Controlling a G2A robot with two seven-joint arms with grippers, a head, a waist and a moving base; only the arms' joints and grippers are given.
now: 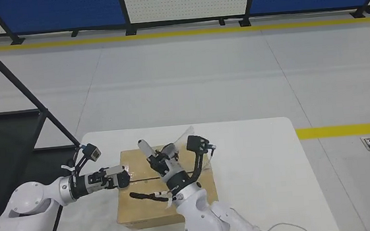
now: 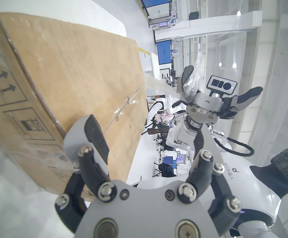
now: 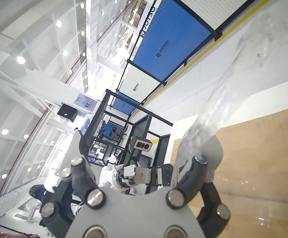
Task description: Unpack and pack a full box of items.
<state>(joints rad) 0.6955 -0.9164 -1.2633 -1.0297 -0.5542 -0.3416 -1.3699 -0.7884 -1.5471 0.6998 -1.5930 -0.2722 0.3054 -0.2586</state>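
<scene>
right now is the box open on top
No, the top flaps of the cardboard box lie flat and shut along their seam, and a strip of clear tape runs from it to the right gripper.

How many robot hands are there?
2. The left gripper is at the box's edge; the right gripper is over the box, with tape stuck to one finger.
</scene>
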